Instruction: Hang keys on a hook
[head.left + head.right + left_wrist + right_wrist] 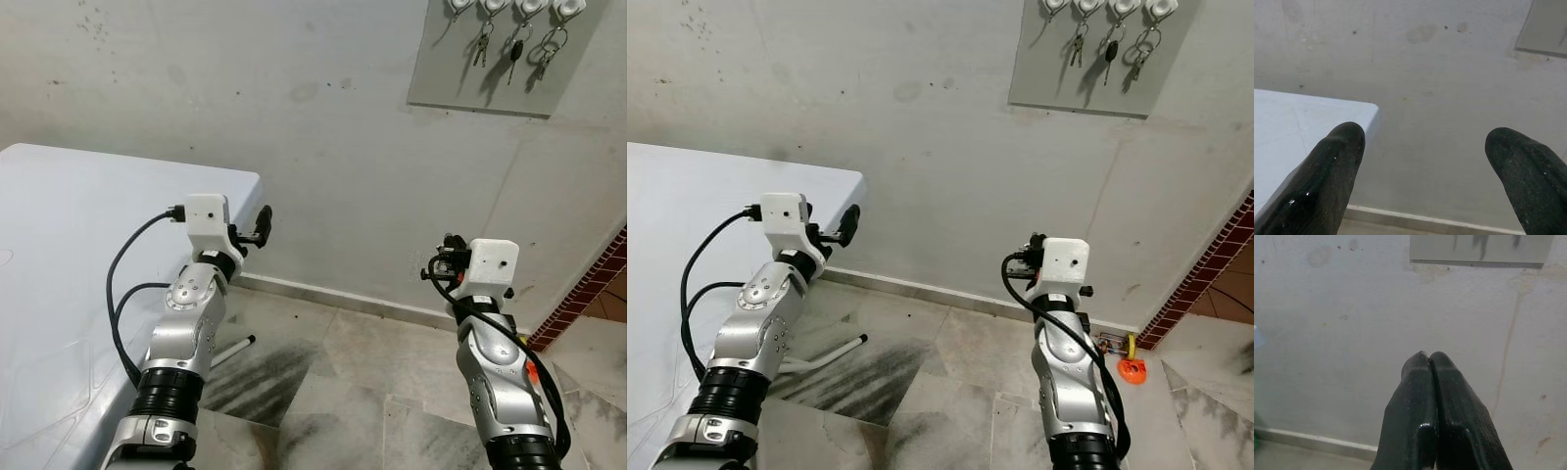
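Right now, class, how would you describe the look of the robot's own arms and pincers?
Both arms are silver metal with black ribbed joints. Each wrist carries a white box-shaped camera housing with black cables looping from it. The left pincer and right pincer each have two long, glossy black fingers with rounded tips.

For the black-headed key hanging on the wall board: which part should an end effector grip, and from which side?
Grip the black head of the key, coming straight on from the room side. It hangs freely below its white hook, blade down, with key bunches close on either side, so a frontal approach probably avoids them.
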Controlling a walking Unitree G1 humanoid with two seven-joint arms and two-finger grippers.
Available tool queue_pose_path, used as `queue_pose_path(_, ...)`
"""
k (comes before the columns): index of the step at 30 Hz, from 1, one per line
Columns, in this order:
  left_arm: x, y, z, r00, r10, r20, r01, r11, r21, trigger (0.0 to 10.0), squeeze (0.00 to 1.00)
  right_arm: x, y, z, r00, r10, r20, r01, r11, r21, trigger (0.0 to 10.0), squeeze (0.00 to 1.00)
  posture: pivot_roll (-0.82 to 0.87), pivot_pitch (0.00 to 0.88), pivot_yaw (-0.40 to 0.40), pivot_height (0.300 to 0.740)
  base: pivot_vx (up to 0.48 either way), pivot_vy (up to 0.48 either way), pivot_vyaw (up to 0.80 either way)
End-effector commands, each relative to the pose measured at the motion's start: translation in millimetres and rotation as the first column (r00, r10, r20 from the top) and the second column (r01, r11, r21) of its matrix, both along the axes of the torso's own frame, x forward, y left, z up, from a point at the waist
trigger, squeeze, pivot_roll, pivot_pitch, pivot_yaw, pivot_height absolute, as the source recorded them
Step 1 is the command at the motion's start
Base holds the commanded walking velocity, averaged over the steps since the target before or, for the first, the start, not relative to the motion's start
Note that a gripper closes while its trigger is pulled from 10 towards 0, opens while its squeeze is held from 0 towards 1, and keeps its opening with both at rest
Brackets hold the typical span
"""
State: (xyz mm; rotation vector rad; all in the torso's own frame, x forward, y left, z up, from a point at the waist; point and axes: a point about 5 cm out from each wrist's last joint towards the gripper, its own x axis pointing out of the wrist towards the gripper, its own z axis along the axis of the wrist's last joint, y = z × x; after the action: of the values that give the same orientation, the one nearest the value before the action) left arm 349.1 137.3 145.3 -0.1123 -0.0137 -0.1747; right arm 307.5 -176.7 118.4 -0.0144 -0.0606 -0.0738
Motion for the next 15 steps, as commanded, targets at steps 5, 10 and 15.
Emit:
queue_pose_path(5, -0.2, 1.2, 2.8, 1.0, -0.006, 0.017, 0.005, 1.0, 0.029, 10.0, 0.0, -1.2, 2.4, 2.3, 1.0, 0.006, 0.007, -0.006, 1.0, 0.003, 10.0, 0.0, -0.08, 0.001, 0.025, 0.74, 0.319, 0.0, 0.0)
queue_pose_path(10, -0.3, 1.3, 2.8, 1.0, -0.006, 0.016, 0.006, 1.0, 0.029, 10.0, 0.0, -1.3, 2.9, 2.1, 1.0, 0.007, 0.006, -0.007, 1.0, 0.007, 10.0, 0.0, -0.08, 0.002, 0.025, 0.74, 0.33, 0.0, 0.0)
queue_pose_path(15, -0.6, 1.6, 2.5, 1.0, -0.004, 0.012, 0.004, 1.0, 0.019, 10.0, 0.0, -2.0, 3.3, 2.0, 1.0, 0.009, 0.007, -0.009, 1.0, 0.002, 10.0, 0.0, -0.08, 0.004, 0.026, 0.74, 0.334, 0.0, 0.0)
